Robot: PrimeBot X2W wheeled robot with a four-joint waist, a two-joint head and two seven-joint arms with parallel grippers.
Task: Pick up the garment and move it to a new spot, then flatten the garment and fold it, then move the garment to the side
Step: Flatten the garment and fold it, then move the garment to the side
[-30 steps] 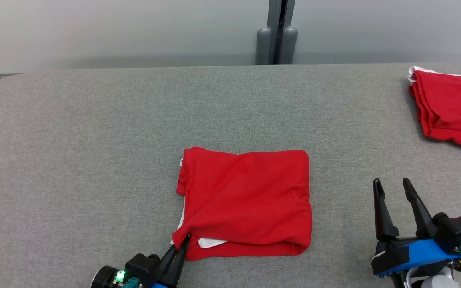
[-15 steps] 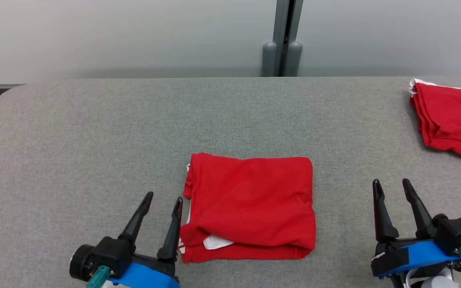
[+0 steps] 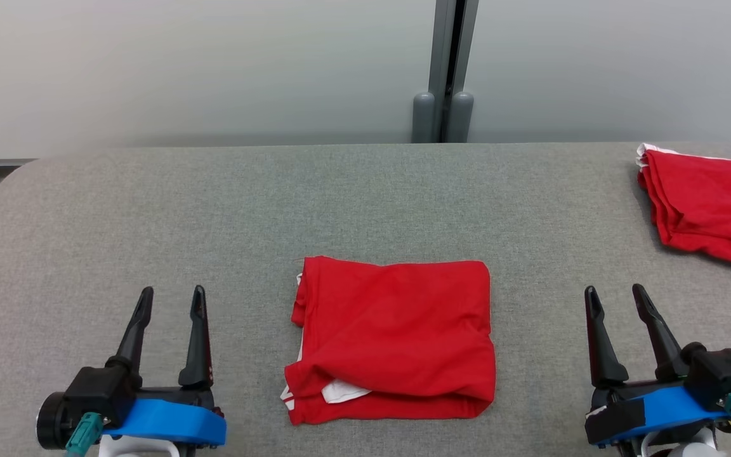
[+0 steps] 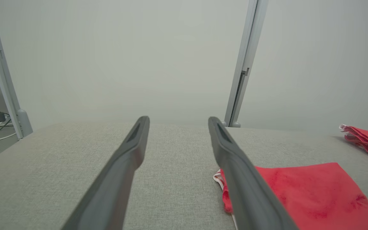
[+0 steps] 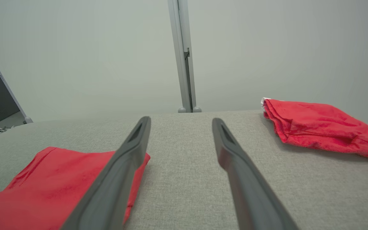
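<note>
**Both grippers wide open, folded red garment lying between them**

The left gripper (image 3: 172,292) has its two dark fingers spread wide, with just grey table showing in the gap. It's the same for the right gripper (image 3: 613,290): the fingers are well apart and gripping nothing. Both sit low at the near edge in the head view, fingers pointing away from the robot, one on each side.

The garment (image 3: 397,339) lies between them on the table (image 3: 213,209). It's red and folded into a roughly square bundle, near the front edge and about centred. It isn't touching either gripper. In the left wrist view it lies just off to the right of the right-hand finger, and in the right wrist view it's off to the left. A bit of white trim (image 3: 340,390) pokes out at its near-left corner, and the top layer is a little rumpled there.

A second red garment (image 3: 708,212) sits at the far right of the table, well apart from the first. It's folded too, with a white edge at its back corner.

Behind the table are a grey post (image 3: 445,70) and a plain pale wall (image 3: 181,63).
</note>
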